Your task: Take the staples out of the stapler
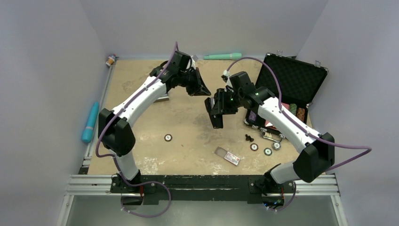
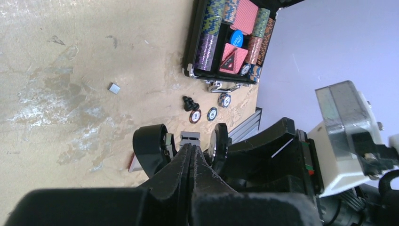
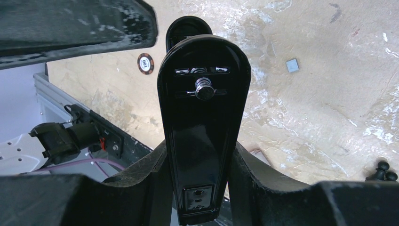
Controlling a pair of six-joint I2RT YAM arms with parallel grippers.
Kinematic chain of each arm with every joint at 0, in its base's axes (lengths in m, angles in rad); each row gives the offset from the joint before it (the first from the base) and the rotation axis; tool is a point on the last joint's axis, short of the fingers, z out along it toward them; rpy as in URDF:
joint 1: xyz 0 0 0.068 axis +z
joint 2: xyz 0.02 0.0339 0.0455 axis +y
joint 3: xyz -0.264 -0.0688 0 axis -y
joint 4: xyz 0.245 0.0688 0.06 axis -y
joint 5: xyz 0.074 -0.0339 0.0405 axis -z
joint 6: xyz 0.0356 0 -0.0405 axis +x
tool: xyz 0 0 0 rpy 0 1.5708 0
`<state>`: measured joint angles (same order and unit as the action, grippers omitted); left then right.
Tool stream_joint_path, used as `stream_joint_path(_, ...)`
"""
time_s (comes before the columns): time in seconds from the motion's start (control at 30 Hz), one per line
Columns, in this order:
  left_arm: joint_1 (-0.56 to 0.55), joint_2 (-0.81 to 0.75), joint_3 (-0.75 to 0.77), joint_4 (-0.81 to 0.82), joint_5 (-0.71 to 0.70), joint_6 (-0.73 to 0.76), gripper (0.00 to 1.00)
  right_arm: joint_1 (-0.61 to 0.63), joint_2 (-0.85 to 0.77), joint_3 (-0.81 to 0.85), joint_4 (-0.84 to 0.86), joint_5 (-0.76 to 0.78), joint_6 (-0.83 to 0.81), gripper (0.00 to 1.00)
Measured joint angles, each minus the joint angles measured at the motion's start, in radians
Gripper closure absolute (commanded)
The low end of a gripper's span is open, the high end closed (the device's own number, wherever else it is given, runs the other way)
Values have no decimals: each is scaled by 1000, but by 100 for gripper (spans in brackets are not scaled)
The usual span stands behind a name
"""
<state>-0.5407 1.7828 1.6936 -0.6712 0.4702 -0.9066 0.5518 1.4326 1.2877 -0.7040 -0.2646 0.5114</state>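
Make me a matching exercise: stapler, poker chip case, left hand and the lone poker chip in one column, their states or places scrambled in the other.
1. stapler
2. poker chip case
3. left hand
4. lone poker chip

a. lid open
b. lying flat on the table
c. gripped by the right hand
d. shut

Pairs: 1-c, 2-a, 3-d, 4-b

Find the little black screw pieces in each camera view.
Top external: black screw pieces right of centre, beside the open case.
Left wrist: pieces upper middle, just below the case.
Right wrist: pieces bottom right corner.
Shared by wrist views: small grey square.
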Motion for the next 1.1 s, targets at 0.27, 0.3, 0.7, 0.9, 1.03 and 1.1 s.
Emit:
stream_joint_path(0.27,-4,35,0,-8,-3,0,100,0,-1,3,0,-11,-7,100)
stream_joint_path(0.3,-4,35,0,-9,-3,0,100,0,-1,3,0,-13,-7,100)
stream_joint_path(0.7,-3,35,-84,-5,-16,2,100,3,-2,6,-27,-14,-9,100)
stream_joint_path(0.9,-3,24,-144,0,-27,6,100,5,-2,23,-51,-10,-8,100)
stream_joint_path(1.03,-3,3,-193,14,-32,5,100,6,-2,26,-53,-9,-6,100)
stream_joint_path(1.1,-3,-17,-226,30,-34,3,100,8,-2,29,-54,-9,-3,100)
